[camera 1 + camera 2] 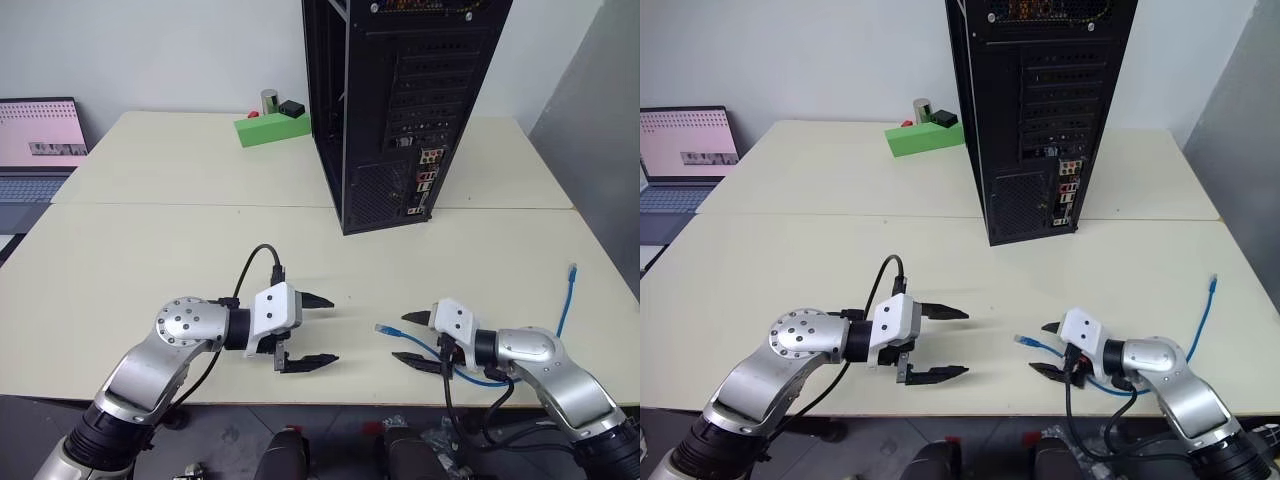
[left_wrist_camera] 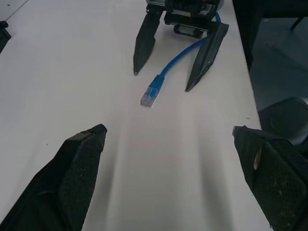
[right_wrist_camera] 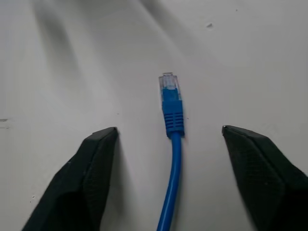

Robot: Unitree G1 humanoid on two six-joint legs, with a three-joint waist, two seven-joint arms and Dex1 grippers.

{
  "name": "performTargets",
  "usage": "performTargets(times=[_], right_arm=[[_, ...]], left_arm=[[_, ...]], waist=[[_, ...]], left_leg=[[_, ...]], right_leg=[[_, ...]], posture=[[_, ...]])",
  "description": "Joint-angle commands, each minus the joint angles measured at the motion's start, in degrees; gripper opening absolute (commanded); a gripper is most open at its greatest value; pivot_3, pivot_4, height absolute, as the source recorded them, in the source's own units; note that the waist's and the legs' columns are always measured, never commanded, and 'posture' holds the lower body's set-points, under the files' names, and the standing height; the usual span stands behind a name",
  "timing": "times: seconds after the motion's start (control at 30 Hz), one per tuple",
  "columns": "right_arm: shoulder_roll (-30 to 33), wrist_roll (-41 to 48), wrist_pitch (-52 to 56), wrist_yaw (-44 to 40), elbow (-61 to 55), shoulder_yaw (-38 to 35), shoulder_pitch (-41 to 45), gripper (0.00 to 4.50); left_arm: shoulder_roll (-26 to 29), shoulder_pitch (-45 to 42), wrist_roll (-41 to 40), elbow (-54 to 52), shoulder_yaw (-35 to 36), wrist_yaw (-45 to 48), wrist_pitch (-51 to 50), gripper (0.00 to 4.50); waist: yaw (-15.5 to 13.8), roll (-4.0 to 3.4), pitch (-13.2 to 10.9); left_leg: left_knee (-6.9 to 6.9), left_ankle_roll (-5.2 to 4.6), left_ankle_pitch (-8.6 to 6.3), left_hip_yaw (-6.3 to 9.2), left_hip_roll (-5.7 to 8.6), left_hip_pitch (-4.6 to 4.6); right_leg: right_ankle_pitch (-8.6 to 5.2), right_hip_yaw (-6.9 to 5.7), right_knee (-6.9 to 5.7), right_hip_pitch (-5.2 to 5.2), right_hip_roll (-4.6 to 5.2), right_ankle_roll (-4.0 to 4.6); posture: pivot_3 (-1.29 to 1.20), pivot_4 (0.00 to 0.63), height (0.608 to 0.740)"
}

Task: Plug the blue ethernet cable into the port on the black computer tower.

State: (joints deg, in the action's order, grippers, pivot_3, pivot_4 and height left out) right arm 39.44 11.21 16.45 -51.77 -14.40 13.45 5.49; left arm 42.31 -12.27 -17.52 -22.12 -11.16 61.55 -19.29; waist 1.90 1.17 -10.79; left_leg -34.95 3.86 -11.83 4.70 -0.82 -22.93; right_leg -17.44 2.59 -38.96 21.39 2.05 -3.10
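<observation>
Your right gripper (image 3: 168, 139) stands open astride the cable (image 3: 172, 120), touching nothing; your left gripper (image 1: 308, 330) is open and empty. You're at the pick-up: close on the plug, then carry it to the tower (image 1: 400, 110) at twelve o'clock.
</observation>
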Motion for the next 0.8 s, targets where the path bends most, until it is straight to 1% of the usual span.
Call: performTargets(times=[0.03, 0.2, 0.4, 0.53, 0.63, 0.8], right_arm=[[0.37, -1.09, 0.22, -0.59, 0.65, 0.19, 0.06, 2.76], [1.15, -1.53, 1.88, -1.24, 2.18, 0.23, 0.90, 1.63], [0.66, -1.69, 1.86, -1.41, 2.74, 0.44, 2.30, 0.09], [-0.83, -1.99, 1.56, -1.70, 1.38, 1.37, 4.79, 0.00], [-1.86, -1.23, 3.45, -2.38, -1.21, 2.31, 7.00, 0.00], [-2.34, -0.35, 7.27, -3.53, -4.72, 3.64, 9.94, 0.00]], left_arm=[[-0.46, -0.49, 0.37, -1.54, -0.30, -0.37, 0.90, 4.50], [-1.48, -1.34, 0.60, -0.66, -0.81, -0.08, 1.51, 4.50], [-1.34, -1.36, 2.16, 0.67, -2.26, 1.21, 2.73, 4.50], [-2.92, -2.86, 2.95, 4.53, -4.18, 1.97, 3.37, 4.50], [-4.18, -5.35, 5.12, 8.86, -5.75, 2.44, 5.69, 4.50], [-7.18, -9.25, 5.87, 13.26, -6.55, 1.59, 4.85, 4.50]], waist=[[0.00, 0.00, 0.00], [-0.05, 0.00, 0.00], [-0.05, 0.00, 0.01], [-0.02, 0.00, 0.01], [-0.02, 0.00, 0.01], [-0.06, 0.00, 0.01]], left_leg=[[0.00, 0.00, 0.00, 0.01, 0.00, 0.00], [-0.01, 0.00, 0.00, 0.01, 0.01, 0.01], [-0.02, 0.00, 0.00, 0.01, 0.01, 0.02], [-0.02, 0.00, 0.00, 0.01, 0.01, 0.03], [-0.03, 0.00, 0.00, 0.03, 0.01, 0.02], [-0.04, 0.00, 0.00, 0.04, 0.02, -0.03]], right_leg=[[0.00, -0.01, 0.00, 0.00, 0.00, 0.00], [0.00, 0.00, 0.00, -0.02, 0.00, 0.00], [0.00, -0.01, -0.01, -0.03, 0.00, 0.00], [0.00, -0.01, -0.02, -0.04, 0.00, 0.00], [0.01, -0.03, -0.03, -0.02, -0.01, 0.00], [0.01, -0.03, -0.03, 0.01, -0.01, 0.00]], posture=[[0.00, 0.150, 0.740], [0.00, 0.150, 0.740], [0.00, 0.150, 0.740], [0.00, 0.150, 0.740], [0.00, 0.150, 0.740], [0.00, 0.150, 0.740]])
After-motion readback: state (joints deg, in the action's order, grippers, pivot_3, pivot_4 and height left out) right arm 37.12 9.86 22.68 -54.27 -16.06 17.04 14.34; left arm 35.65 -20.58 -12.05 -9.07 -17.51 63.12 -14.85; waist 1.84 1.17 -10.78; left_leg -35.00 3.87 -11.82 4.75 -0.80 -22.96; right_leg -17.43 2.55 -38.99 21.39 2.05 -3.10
